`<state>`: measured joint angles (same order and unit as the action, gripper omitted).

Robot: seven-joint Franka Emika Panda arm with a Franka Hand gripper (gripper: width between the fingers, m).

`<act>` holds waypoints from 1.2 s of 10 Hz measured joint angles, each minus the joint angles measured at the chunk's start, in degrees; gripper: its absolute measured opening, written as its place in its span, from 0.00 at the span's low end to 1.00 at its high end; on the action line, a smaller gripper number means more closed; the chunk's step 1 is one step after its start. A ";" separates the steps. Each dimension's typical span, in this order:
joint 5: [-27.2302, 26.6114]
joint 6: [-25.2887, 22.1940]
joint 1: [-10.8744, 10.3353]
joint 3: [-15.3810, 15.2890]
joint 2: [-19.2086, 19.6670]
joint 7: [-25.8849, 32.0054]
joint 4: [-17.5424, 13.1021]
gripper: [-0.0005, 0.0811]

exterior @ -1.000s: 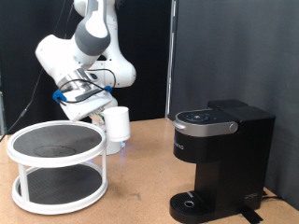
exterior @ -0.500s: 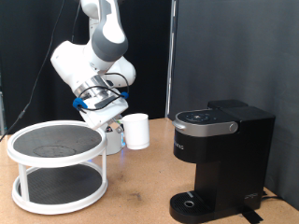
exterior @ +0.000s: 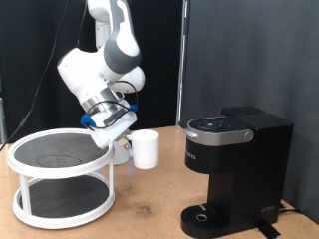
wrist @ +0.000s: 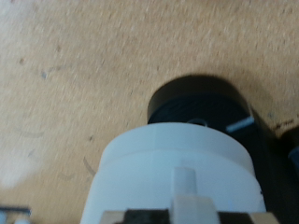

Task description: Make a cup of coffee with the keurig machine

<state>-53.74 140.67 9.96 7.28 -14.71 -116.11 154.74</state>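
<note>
Wooden table [exterior: 150,214] spread wide, and on the exterior view's right sits the machine [exterior: 235,171], black, boxy, lid down, its round drip tray [exterior: 204,215] bare. On the exterior view's left, a white two-tier rack [exterior: 60,177]. Above it the arm [exterior: 105,70] leans in, and there's the cup [exterior: 146,148], carried in the air between rack and machine, well short of the tray. The claw [exterior: 122,137] is clenched on the cup's handle; in the wrist view the cup [wrist: 173,177] fills the foreground, with the drip tray [wrist: 207,103] dark beyond it. Handling-wise: looks like a stiff ceramic mug, probably moderately heavy, glossy enough to slip, chippable if set down hard. A hold on the handle or across the wall suits it.
</note>
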 joint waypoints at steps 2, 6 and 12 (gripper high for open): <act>-0.02 1.95 -0.20 -1.12 3.28 -0.29 -0.75 0.01; -0.63 4.73 -0.25 -2.88 10.30 -0.30 -3.77 0.01; -13.62 8.72 -0.47 -6.61 18.89 10.49 -7.44 0.01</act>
<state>-67.36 149.39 9.49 0.67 4.18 -105.62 147.30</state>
